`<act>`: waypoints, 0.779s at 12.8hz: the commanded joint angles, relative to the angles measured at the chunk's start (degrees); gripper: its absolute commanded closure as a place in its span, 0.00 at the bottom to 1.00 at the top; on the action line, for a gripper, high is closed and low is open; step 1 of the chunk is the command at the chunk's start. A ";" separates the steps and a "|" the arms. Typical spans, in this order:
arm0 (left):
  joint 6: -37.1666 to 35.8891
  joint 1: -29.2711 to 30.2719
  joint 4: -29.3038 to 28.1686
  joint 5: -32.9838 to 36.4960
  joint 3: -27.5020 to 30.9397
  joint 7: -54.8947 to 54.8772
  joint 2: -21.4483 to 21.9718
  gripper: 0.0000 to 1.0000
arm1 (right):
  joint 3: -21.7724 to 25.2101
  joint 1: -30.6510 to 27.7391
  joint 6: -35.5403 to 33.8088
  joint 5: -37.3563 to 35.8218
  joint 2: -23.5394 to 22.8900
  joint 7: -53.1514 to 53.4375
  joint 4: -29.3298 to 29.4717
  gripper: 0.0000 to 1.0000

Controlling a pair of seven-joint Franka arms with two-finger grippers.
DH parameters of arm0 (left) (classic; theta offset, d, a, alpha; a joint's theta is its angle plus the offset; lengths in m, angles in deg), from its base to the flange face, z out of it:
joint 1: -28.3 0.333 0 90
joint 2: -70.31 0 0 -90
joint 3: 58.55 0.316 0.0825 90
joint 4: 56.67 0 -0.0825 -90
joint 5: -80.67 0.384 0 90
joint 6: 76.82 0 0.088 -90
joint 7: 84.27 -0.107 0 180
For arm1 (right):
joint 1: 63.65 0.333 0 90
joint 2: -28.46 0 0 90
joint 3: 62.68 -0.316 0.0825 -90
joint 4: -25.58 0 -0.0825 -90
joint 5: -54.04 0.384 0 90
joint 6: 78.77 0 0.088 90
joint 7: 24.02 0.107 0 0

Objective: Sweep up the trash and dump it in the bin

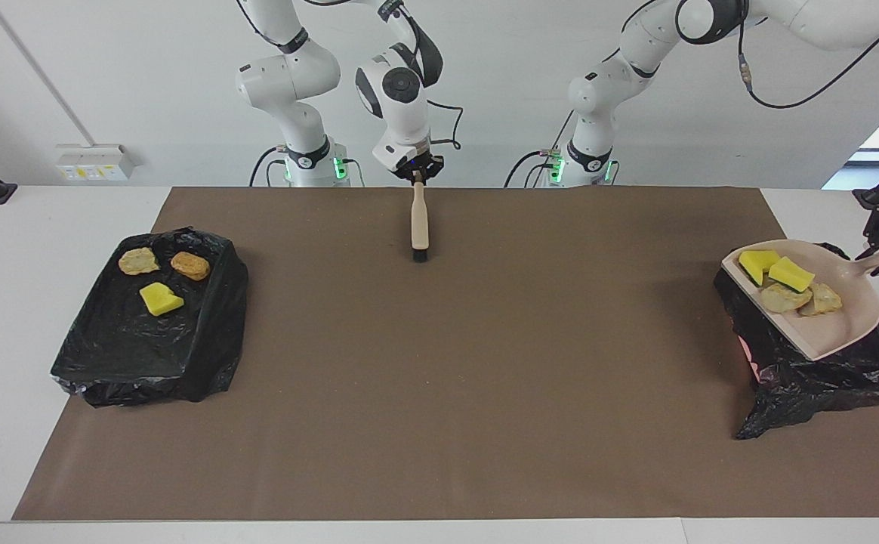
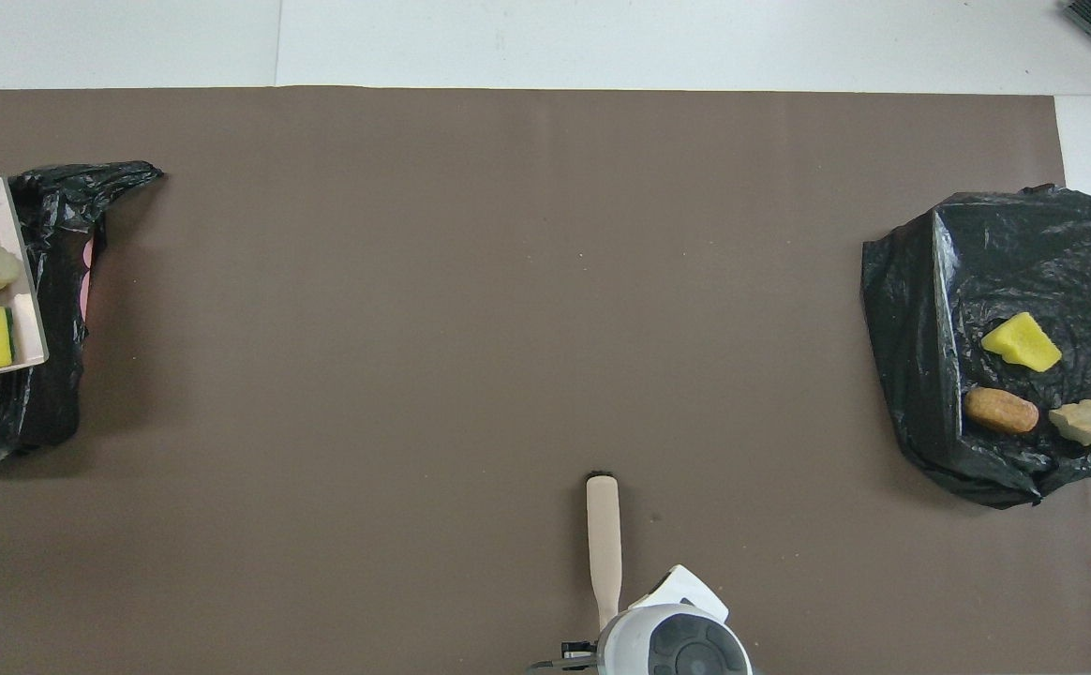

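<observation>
dustpan point(image 1: 832, 332) with trash point(image 1: 787, 283): over bin point(image 1: 817, 378) | brush point(image 1: 419, 223): mat point(image 1: 439, 378) middle, robots' edge | tray point(image 1: 152, 347): right arm's end

I'm looking at a robot lab: two white arms point(image 1: 296, 83) bolted to a white tabletop point(image 1: 47, 219), brown mat point(image 1: 485, 363), bare walls, trailing cables point(image 1: 794, 98).

- The middle of the bench point(image 1: 485, 363) lies bare, open to a hand.
- A hanging brush point(image 1: 418, 223) blocks the robots' edge.
- Black bags point(image 1: 156, 321) point(image 1: 817, 370) fill both ends.

White wall point(image 1: 107, 75) with a socket box point(image 1: 92, 162), white table point(image 1: 1, 302), brown mat point(image 1: 470, 363).
</observation>
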State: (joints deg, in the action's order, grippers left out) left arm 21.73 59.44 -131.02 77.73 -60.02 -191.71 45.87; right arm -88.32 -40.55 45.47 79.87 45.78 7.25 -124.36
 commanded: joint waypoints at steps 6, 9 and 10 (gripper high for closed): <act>3.32 -0.80 6.76 19.52 -0.99 -4.79 -3.33 1.00 | 0.25 2.22 1.87 0.80 -0.89 -1.40 -0.44 0.00; 6.65 -2.30 6.32 26.91 -1.07 -4.80 -3.16 1.00 | 0.51 1.52 1.87 0.71 -0.97 -1.48 1.31 0.00; 7.62 -2.48 5.80 29.28 -1.07 -4.71 -3.16 1.00 | 0.68 1.17 1.96 0.54 -1.06 -1.40 2.27 0.00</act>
State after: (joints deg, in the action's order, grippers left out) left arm 27.48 57.92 -126.21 103.16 -61.61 -195.46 43.46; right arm -88.08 -38.52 46.60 79.87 45.09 7.25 -123.76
